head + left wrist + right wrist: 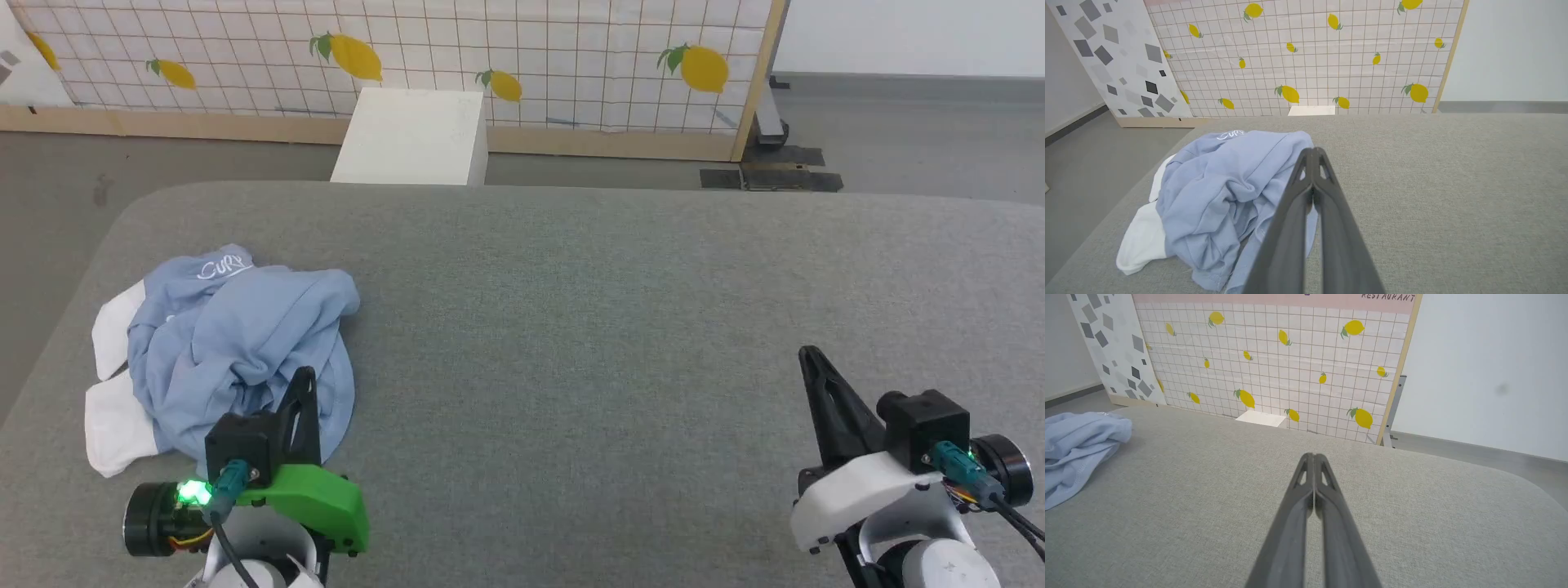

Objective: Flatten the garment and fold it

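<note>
The garment (237, 343) is a light blue shirt with white parts, lying crumpled in a heap on the left side of the grey table (571, 310). A white cursive logo shows on its far edge. My left gripper (306, 377) hovers at the heap's near right edge, shut with nothing in it. In the left wrist view the garment (1224, 192) lies left of and under the left gripper (1312, 152). My right gripper (808, 355) is shut and empty over bare table at the lower right, far from the garment (1073, 445); its tips (1313, 457) touch in the right wrist view.
A white box (412, 135) stands on the floor beyond the table's far edge. Behind it runs a tiled panel with lemon prints (522, 57). The table's left edge is rounded and close to the garment. Grey floor (898, 139) lies around.
</note>
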